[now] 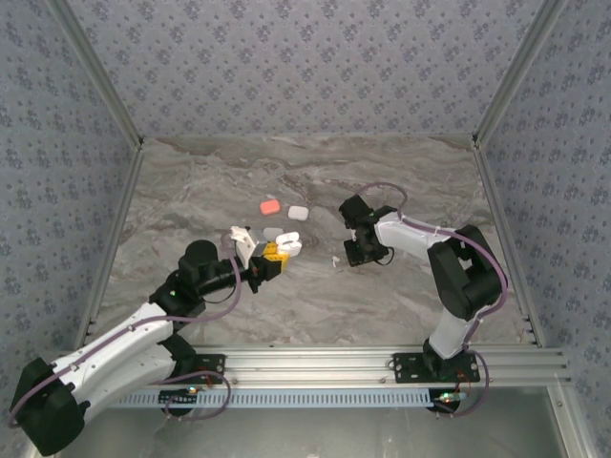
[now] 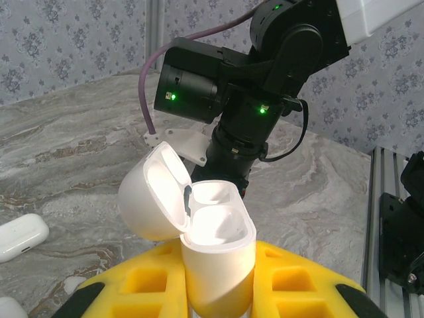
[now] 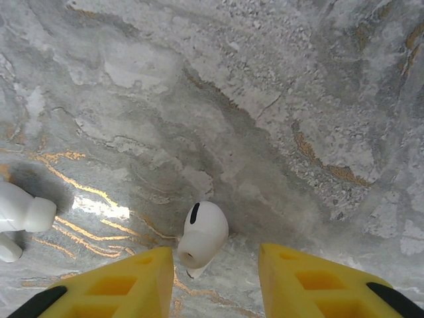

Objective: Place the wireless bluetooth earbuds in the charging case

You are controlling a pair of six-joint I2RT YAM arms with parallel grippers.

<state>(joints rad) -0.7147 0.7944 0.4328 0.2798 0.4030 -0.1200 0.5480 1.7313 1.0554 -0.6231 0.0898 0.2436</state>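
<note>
Grey marble tabletop [image 1: 191, 191], floral wallpaper walls [image 1: 305, 67] on three sides. Left gripper [image 1: 271, 258] is clamped hard on the charging case [image 2: 218, 245], with a yellow finger on each side of its lower body. The case is held off the table, roughly upright with a slight tilt. Its lid [image 2: 156, 199] is swung back on the hinge, so the inside of the case faces up toward the left wrist camera. Right gripper [image 3: 217, 275] sits to the right of the charging case, near it but apart, and points down at the marble. Its jaws are partly spread and grip nothing. One white earbud [image 3: 202, 235] lies on the table, also right of the charging case. It is in the gap just ahead of the right fingertips and touches neither of them, dark mesh patch on top. A second earbud [image 3: 20, 215], also white, lies on the marble on that same side of the case, well clear of the first. Beyond the charging case, toward the back wall, a coral case [image 1: 270, 206] and a closed white case [image 1: 298, 213] sit side by side on the table, coral on the left. The right arm [image 2: 252, 86] stands directly behind the charging case in the left wrist view, green LEDs lit.
</note>
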